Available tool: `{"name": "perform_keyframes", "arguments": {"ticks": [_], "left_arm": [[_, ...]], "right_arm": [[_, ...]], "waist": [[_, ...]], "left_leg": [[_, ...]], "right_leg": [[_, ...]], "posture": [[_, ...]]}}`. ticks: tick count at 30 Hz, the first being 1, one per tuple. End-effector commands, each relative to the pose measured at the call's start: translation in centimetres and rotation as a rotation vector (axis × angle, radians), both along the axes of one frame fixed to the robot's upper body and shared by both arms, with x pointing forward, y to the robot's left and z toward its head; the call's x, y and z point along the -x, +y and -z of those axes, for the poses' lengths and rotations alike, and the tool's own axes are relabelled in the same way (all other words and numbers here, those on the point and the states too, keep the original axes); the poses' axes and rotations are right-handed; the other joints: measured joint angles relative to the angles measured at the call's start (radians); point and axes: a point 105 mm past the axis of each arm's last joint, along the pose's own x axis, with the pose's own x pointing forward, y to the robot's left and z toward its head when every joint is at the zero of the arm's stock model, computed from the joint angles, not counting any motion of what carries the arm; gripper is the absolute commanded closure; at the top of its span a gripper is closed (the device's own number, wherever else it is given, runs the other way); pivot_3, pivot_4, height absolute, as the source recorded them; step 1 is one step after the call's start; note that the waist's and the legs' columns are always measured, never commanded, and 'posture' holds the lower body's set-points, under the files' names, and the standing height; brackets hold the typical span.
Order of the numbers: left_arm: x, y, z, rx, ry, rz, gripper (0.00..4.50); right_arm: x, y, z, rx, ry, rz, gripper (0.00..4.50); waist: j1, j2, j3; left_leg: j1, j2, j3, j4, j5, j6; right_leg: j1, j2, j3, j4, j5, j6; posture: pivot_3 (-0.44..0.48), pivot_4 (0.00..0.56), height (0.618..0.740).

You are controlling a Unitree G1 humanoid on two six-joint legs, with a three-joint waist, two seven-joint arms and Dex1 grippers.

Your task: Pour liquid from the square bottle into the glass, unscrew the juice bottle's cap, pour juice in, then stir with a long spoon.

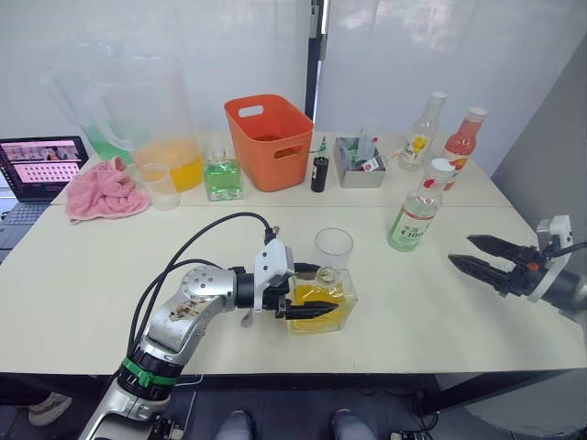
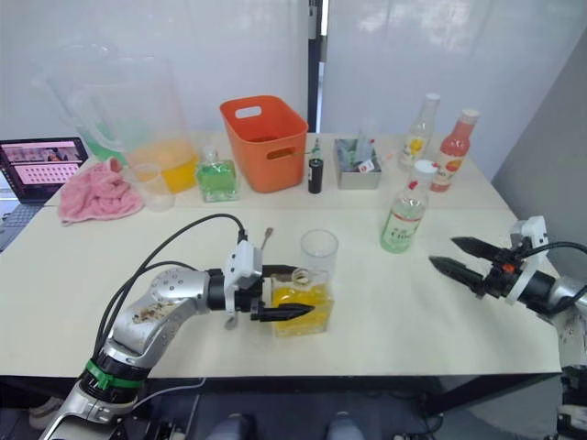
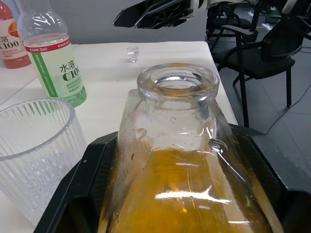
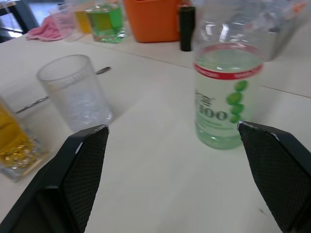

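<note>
Spanning a white-walled room, cream table holds glass.

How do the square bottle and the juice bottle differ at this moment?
The square bottle is short and holds amber liquid; the juice bottle is tall, slim, with clear liquid. The square bottle's mouth is open and the left gripper is shut on it; the juice bottle is capped and stands free. Both are transparent and upright.
</note>
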Motion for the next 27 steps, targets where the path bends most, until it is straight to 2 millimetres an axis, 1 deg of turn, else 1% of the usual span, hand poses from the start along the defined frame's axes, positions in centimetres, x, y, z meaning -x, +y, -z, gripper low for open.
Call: {"name": "perform_keyframes", "arguments": {"ticks": [1, 3, 5, 8, 10, 15, 17, 19, 23, 26, 27], "left_arm": [[0.4, 0.5, -3.0, 0.085, -0.081, 0.011, 1.70], [0.4, 1.1, -3.6, 0.127, -0.052, -0.006, 1.70], [0.5, 1.8, -3.9, 0.149, -0.036, -0.015, 1.70], [0.9, 3.2, -4.3, 0.159, -0.030, -0.037, 1.70], [1.4, 4.1, -4.6, 0.157, -0.024, -0.044, 1.70], [2.7, 5.3, -5.0, 0.162, 0.003, -0.044, 1.70], [3.1, 6.6, -5.5, 0.191, 0.036, -0.068, 1.70], [3.4, 7.4, -5.8, 0.191, 0.041, -0.088, 1.70], [2.3, 9.7, -6.7, 0.176, -0.002, -0.212, 1.70], [2.0, 10.4, -7.1, 0.175, -0.014, -0.248, 1.70], [1.2, 10.7, -7.1, 0.157, -0.023, -0.298, 1.70]], "right_arm": [[1.6, 2.5, -1.6, 0.021, 0.001, -0.135, 0.03], [2.5, 3.7, -1.7, 0.026, 0.038, -0.206, 0.03], [3.1, 4.5, -1.6, 0.032, 0.063, -0.253, 0.03], [3.6, 5.2, -1.5, 0.047, 0.092, -0.304, 0.03], [3.7, 5.5, -1.5, 0.047, 0.107, -0.329, 0.03], [3.5, 5.8, -1.2, 0.049, 0.120, -0.357, 0.03], [3.3, 5.8, -1.0, 0.039, 0.124, -0.359, 0.03], [3.2, 5.8, -0.8, 0.035, 0.126, -0.361, 0.03], [3.3, 6.4, -0.3, 0.015, 0.137, -0.398, 0.03], [3.2, 6.6, -0.3, 0.011, 0.138, -0.404, 0.03], [3.2, 6.9, -0.1, 0.005, 0.135, -0.411, 0.03]], "waist": [[0.004, 0.000, 0.000], [0.009, 0.000, 0.000], [0.010, 0.000, 0.000], [0.009, 0.000, 0.000], [0.007, 0.000, 0.000], [0.009, -0.001, 0.001], [0.011, -0.001, 0.001], [0.010, -0.002, 0.001], [0.010, -0.003, 0.002], [0.010, -0.003, 0.002], [0.012, -0.003, 0.002]], "left_leg": [[0.000, 0.000, 0.000, 0.000, 0.000, 0.000], [0.000, 0.000, 0.000, 0.000, 0.000, 0.000], [0.000, 0.000, 0.000, 0.000, 0.000, 0.000], [0.000, 0.000, 0.000, 0.000, 0.000, 0.000], [0.000, 0.000, 0.000, 0.000, 0.000, 0.000], [-0.001, 0.001, 0.000, 0.000, 0.000, 0.000], [-0.001, 0.001, 0.000, 0.000, 0.000, 0.000], [-0.001, 0.001, 0.000, 0.000, 0.000, 0.000], [-0.001, 0.001, 0.000, 0.000, 0.000, 0.000], [-0.001, 0.001, 0.000, 0.000, 0.000, 0.000], [-0.001, 0.001, 0.000, 0.000, 0.000, 0.000]], "right_leg": [[0.000, 0.000, 0.000, 0.000, -0.001, -0.002], [0.000, 0.000, 0.000, 0.000, -0.002, -0.003], [0.000, 0.000, 0.000, 0.000, -0.002, -0.003], [0.000, 0.000, 0.000, 0.000, -0.002, -0.004], [0.000, 0.000, 0.000, 0.000, -0.002, -0.004], [-0.001, 0.000, 0.000, -0.001, -0.003, -0.005], [-0.001, 0.000, 0.000, -0.001, -0.003, -0.005], [-0.001, 0.000, 0.000, -0.001, -0.003, -0.005], [-0.002, 0.000, -0.001, 0.000, -0.003, -0.005], [-0.002, 0.000, -0.001, -0.001, -0.003, -0.005], [-0.002, 0.000, -0.001, -0.001, -0.003, -0.005]], "posture": [[0.000, 0.150, 0.725], [0.000, 0.150, 0.725], [0.000, 0.150, 0.725], [0.000, 0.150, 0.725], [0.000, 0.150, 0.725], [0.000, 0.150, 0.725], [0.000, 0.150, 0.725], [0.000, 0.150, 0.725], [0.000, 0.150, 0.725], [0.000, 0.150, 0.725], [0.000, 0.150, 0.725]]}}
